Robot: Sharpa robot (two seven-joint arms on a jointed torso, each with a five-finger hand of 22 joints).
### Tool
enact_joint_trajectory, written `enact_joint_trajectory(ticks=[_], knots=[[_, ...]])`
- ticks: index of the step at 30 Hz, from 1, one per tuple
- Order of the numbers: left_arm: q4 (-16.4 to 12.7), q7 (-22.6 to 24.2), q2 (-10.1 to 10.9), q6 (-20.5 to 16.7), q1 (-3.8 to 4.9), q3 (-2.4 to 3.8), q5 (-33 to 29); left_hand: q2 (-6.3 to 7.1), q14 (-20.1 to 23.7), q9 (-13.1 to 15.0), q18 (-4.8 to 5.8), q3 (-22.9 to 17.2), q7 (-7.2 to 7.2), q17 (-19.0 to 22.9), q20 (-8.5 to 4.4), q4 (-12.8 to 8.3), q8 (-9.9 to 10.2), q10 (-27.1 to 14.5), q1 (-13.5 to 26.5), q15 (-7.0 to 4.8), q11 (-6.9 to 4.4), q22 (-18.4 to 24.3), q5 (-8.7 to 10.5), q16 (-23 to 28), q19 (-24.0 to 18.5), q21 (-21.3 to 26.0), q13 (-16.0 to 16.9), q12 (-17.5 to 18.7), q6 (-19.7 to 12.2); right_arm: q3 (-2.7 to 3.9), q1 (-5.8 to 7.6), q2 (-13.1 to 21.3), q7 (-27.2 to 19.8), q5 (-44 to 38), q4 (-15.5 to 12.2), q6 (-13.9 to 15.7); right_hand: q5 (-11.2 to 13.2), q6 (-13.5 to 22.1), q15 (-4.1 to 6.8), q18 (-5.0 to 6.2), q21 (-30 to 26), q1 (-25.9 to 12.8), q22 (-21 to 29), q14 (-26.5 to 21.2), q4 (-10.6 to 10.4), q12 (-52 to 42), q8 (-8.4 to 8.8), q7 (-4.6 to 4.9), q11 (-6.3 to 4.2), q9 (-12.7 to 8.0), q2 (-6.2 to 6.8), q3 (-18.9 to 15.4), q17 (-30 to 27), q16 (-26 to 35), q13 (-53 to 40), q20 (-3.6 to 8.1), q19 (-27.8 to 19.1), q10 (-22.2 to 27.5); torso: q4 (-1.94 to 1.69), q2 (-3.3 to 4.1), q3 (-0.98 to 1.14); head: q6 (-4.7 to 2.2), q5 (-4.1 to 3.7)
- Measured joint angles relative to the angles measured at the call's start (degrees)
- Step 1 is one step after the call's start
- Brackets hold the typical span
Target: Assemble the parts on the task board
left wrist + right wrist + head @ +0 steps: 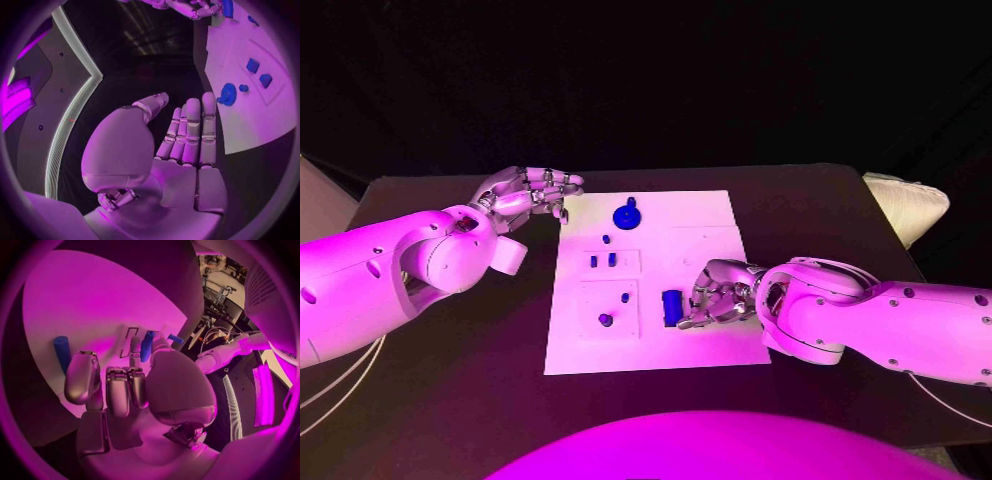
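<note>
The blue cylinder (672,307) is found just beside the right hand (715,296), axis along the task board (704,225); nothing is grasped.

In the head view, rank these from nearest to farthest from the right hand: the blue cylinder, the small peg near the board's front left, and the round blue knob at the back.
1. Blue cylinder, right beside the right hand.
2. Small peg, front left of the task board.
3. Round blue knob, at the board's back, nearer the left hand.
</note>
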State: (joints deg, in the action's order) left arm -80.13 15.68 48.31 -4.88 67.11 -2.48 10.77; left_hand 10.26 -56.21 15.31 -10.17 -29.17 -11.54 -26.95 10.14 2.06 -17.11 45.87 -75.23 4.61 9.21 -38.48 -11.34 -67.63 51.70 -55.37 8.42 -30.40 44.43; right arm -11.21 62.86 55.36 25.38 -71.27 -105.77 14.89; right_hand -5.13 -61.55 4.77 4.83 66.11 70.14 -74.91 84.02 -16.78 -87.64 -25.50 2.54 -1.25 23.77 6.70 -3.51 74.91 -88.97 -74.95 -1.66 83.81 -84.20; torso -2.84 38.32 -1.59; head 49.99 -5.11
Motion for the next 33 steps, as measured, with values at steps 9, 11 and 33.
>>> enact_joint_trajectory(ticks=[9,11,33], knots=[[0.1,-0.03,0.06,0.0,0.0,-0.02,0.04,0.0,0.0,0.0,0.0,0.0,0.0,0.0,0.0,0.0,0.0,0.0,0.0,0.0,0.0,0.0,0.0,0.0,0.0,0.0,0.04,0.0,0.0,-0.13,-0.15,1.62,-0.71,-0.02,-0.97,-0.44,-0.97,0.12,-0.01,0.0,0.0,1.19,-0.04,0.0,0.17,0.0,-0.21,0.1,0.0,0.25,1.46,0.31,0.0,0.0,0.01,0.0,0.0,0.0,0.03,-0.03,0.02,0.0,0.03],[0.11,-0.03,0.06,0.0,0.0,-0.03,0.05,0.0,0.0,0.0,0.0,-0.16,0.21,0.05,0.21,0.16,-0.23,-0.28,0.0,0.0,-0.28,0.0,0.0,-0.22,0.21,0.0,0.05,-0.49,-0.21,-0.12,-0.15,1.97,-1.12,0.09,-1.2,-0.13,-0.97,0.12,-0.01,0.0,0.0,1.19,-0.04,0.0,0.17,0.0,-0.21,0.1,0.0,0.26,1.46,0.31,0.0,0.0,0.01,0.0,0.0,0.0,0.03,-0.03,0.03,0.0,0.05],[0.01,-0.03,0.07,-0.01,-0.01,-0.17,0.16,0.0,0.0,0.0,0.0,-0.16,0.21,0.06,0.21,0.16,-0.22,-0.52,0.0,0.0,-0.11,0.0,0.0,-0.22,0.21,0.0,0.09,-0.54,-0.21,-0.13,0.64,12.93,-13.14,6.96,-0.77,10.21,-1.31,4.07,-1.08,-0.01,-2.68,8.3,-0.03,0.0,0.9,0.97,3.26,2.4,1.44,-1.58,-0.04,2.9,0.04,0.0,0.02,-0.63,0.2,0.2,0.06,-0.06,-0.06,-0.37,-0.85]])
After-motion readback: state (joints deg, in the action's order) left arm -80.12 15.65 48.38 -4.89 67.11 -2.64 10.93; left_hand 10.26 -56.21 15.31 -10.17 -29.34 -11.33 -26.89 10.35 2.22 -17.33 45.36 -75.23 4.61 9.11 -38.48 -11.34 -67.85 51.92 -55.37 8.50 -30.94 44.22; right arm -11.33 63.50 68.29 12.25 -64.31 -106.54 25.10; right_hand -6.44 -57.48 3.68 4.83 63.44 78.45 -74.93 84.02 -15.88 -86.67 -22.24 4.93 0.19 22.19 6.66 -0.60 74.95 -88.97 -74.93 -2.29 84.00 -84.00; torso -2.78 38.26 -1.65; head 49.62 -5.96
